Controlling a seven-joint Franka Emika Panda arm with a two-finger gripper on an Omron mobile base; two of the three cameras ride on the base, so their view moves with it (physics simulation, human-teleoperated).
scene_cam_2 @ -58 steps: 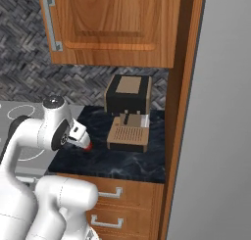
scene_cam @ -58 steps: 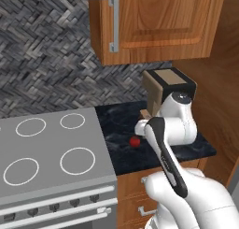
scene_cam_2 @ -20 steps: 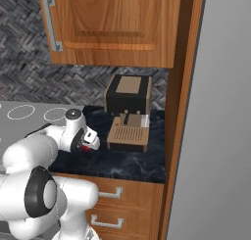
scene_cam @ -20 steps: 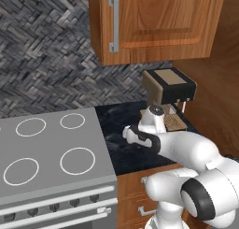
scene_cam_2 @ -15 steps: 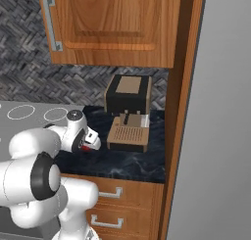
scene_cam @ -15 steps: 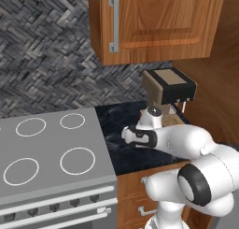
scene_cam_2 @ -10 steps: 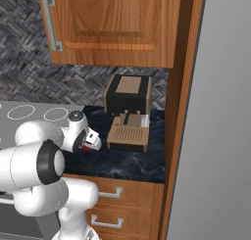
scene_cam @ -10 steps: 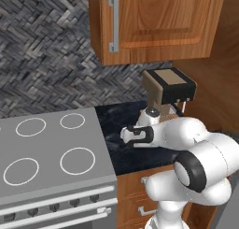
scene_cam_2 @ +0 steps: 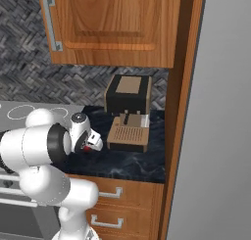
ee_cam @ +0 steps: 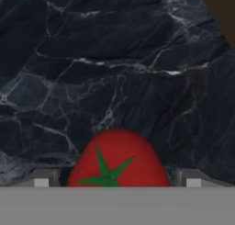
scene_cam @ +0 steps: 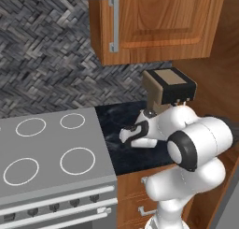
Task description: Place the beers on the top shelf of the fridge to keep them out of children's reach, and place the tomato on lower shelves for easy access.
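Gripper (ee_cam: pixel 117 182) jaws stand wide apart, one finger tip at each side of the tomato (ee_cam: pixel 118 159) in the hand view; tips look clear of its skin, though whether they touch cannot be told. Nothing clamped. Tomato sits between the tips, red and glossy, green star-shaped stem top facing the camera, resting on the dark marbled counter (ee_cam: pixel 114 59).

In the right base view a small bit of red tomato (scene_cam_2: pixel 87 148) peeks out just under the white hand, with the gripper (scene_cam_2: pixel 93 143) low over the counter (scene_cam_2: pixel 132 163) near its front left part. In the left base view the hand (scene_cam: pixel 133 135) is down over the black counter (scene_cam: pixel 114 123), just right of the stove; the tomato is hidden by the hand there.

The arm folds tightly back on itself, a big white elbow with a dark joint standing in front of the counter edge.

Coffee machine (scene_cam_2: pixel 128 111), black and tan, stands at the back of the counter to the right of the hand, near it but apart. It also shows in the left base view (scene_cam: pixel 168 85), behind the arm.

Stove (scene_cam: pixel 46 153) with four white ring burners lies left of the counter, touching its edge. Wooden wall cabinet (scene_cam: pixel 158 22) with a metal handle hangs above. Wooden drawers (scene_cam_2: pixel 117 204) sit under the counter. Grey herringbone backsplash (scene_cam: pixel 46 60) runs behind. The fridge (scene_cam_2: pixel 220 136) shows as a plain light-grey side at the right of the right base view, past a wooden panel; whether its door is shut cannot be told.
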